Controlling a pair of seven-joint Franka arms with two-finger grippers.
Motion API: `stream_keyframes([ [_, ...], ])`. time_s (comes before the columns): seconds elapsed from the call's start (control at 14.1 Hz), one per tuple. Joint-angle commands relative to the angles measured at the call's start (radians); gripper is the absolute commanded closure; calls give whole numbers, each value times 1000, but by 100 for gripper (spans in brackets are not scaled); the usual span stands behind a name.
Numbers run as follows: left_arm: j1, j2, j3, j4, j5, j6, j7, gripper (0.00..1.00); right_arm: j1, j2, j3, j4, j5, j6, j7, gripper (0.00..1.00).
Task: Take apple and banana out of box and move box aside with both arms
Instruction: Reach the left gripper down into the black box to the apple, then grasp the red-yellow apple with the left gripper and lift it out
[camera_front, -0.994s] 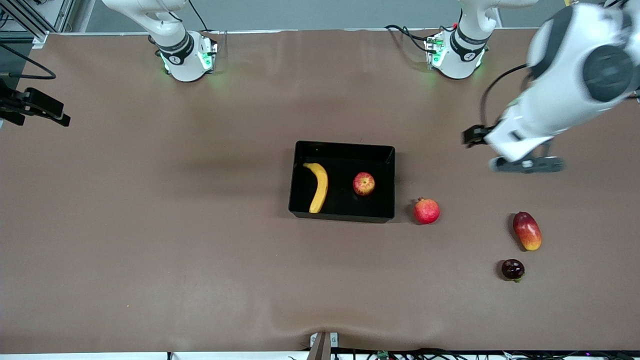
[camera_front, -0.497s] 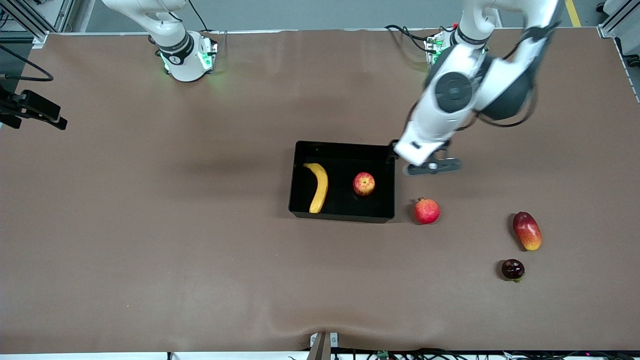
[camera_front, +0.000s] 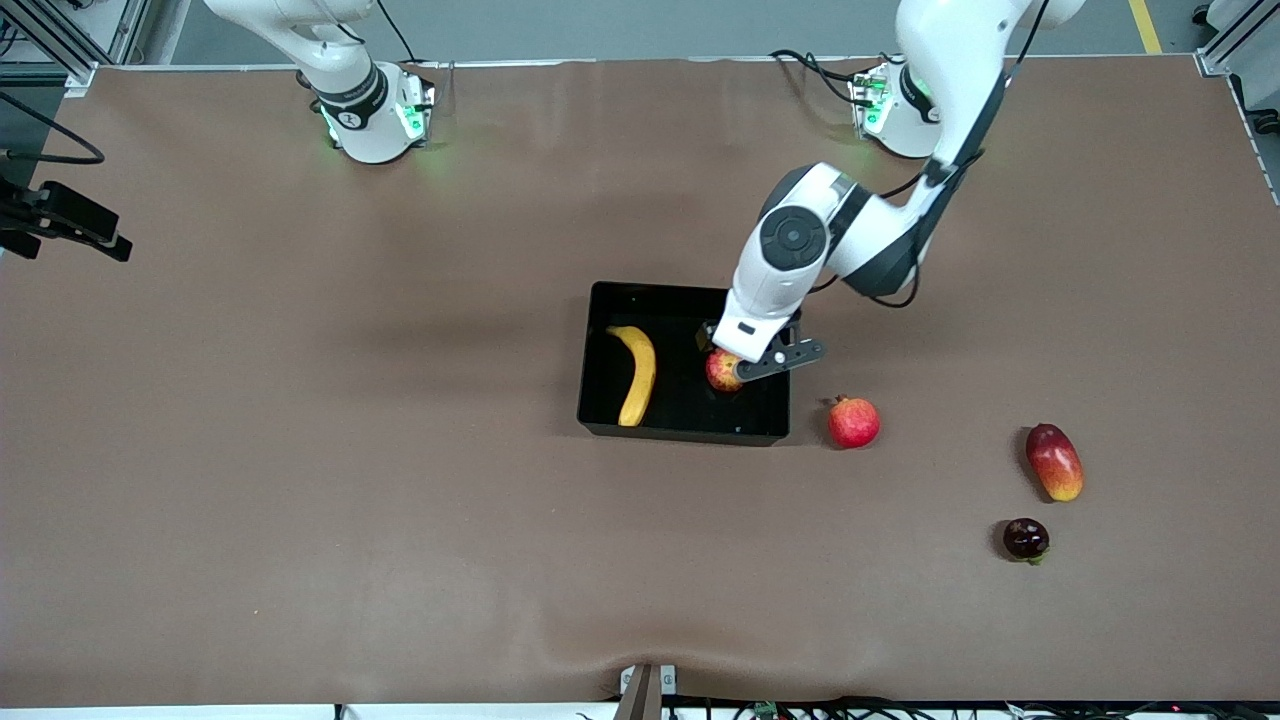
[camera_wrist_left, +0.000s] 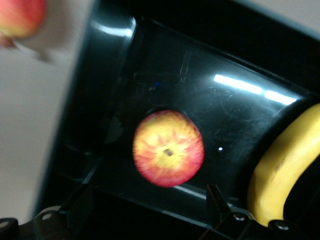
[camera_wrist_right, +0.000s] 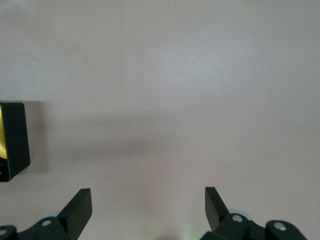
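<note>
Box: black, glossy, shallow, mid-table; landmark for all below.
Banana: inside the box, along the wall toward the right arm's end; also seen in the left wrist view.
Apple: inside the box, toward the left arm's end, apart from the banana; stem dimple up in the left wrist view.
Left gripper: over the box, directly above the apple; fingers spread wide, wider than the apple, gripping nothing.
Right gripper: off toward the right arm's end, well apart from the box, waiting; fingers wide apart, empty, bare table below, a box corner at the view's edge.
Pomegranate: on the table just outside the box, toward the left arm's end.
Mango: well apart from the box, same end.
Small dark fruit: near the mango, nearer the front camera than the box.
</note>
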Motion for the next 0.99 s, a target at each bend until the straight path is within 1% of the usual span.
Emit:
stream_keyframes([
  [0.0,-16,59,12,28,2,49,-61,0,-7,0,4,2,2,4,9,0],
  [0.28,-9,118,15,42,25,72,-63,0,-6,0,4,2,6,4,9,0],
  [0.35,-11,132,15,43,25,92,-63,3,-6,0,4,2,6,4,9,0],
  [0.5,-6,123,13,45,25,93,-60,86,-6,0,4,2,6,4,9,0],
  [0.57,-2,113,12,45,27,89,-57,100,-6,0,4,2,6,4,9,0],
  [0.71,-2,67,13,48,27,66,-55,100,-6,0,4,2,6,3,9,0],
  [0.78,3,34,13,54,27,34,-55,100,-6,0,4,2,7,3,9,0],
  [0.92,4,-41,13,107,27,-98,-51,100,-6,0,4,2,7,3,9,0],
])
